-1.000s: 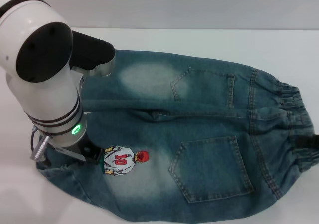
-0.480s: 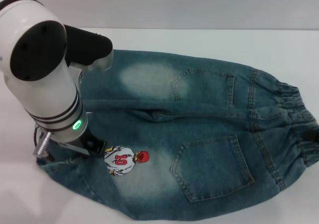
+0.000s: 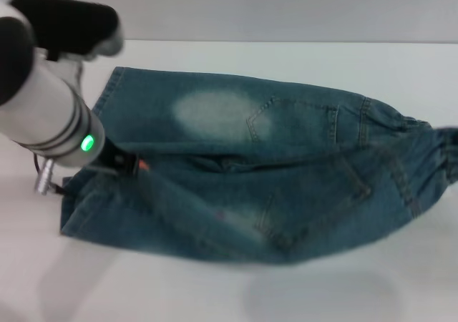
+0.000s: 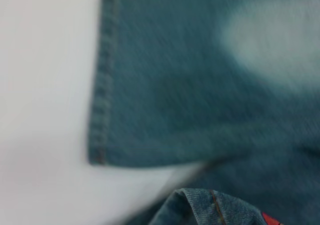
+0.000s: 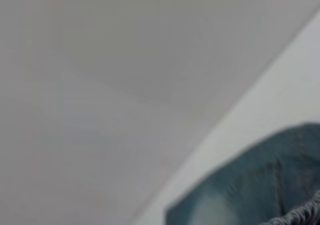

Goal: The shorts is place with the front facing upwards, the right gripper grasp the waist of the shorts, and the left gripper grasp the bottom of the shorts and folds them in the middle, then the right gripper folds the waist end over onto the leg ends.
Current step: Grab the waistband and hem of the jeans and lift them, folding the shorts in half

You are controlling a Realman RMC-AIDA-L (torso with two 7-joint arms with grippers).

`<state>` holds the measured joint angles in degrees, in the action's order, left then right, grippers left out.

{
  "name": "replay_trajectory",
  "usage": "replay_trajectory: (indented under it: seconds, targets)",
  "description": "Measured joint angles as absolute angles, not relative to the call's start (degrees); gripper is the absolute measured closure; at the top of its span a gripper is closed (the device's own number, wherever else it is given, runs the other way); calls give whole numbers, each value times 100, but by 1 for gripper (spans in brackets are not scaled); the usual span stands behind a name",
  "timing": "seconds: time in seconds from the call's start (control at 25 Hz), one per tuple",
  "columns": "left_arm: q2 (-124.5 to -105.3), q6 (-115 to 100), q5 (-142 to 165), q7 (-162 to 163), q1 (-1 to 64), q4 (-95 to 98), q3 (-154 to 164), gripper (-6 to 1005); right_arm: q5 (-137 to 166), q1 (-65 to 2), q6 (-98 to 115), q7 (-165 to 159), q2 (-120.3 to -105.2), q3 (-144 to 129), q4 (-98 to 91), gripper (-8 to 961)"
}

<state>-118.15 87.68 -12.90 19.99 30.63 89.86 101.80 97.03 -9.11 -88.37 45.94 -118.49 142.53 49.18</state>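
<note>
You are looking at a white worktop (image 3: 300,293) filling the head view, with the shorts (image 3: 236,164) lying across the middle of the frame, from the left third out to the right edge. The near leg is lifting and folding toward the far leg, which is lying flat with its pale patch (image 3: 215,114) in the upper middle. The waist (image 3: 436,150) is sitting raised at the right edge of the frame; the right tool itself is not showing in any view, though the right wrist view is catching a bit of gathered band (image 5: 300,216) in its lower right corner. The left arm is occupying the upper left of the head view, green light (image 3: 86,144) glowing, and the left tool (image 3: 122,164) is sitting at the hem of the near leg, closed on the bottom (image 3: 93,193) of the shorts, a speck of orange print beside it. In the left wrist view the far leg's hem (image 4: 102,85) is running down the left-centre, with the lifted cuff (image 4: 210,207) at the bottom edge.
</note>
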Motion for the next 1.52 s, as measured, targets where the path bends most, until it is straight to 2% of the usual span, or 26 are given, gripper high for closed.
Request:
replay_trajectory:
  seconds: [0.56, 1.52]
  targets:
    - [-11804, 6594, -1117, 1835, 2120, 9398, 9260, 909, 7411, -1156, -8699, 5623, -11915, 14946, 3239, 941]
    - [-11818, 4205, -1946, 1487, 2554, 7573, 9305, 896, 7189, -1615, -7034, 6347, -11869, 15134, 2562, 941]
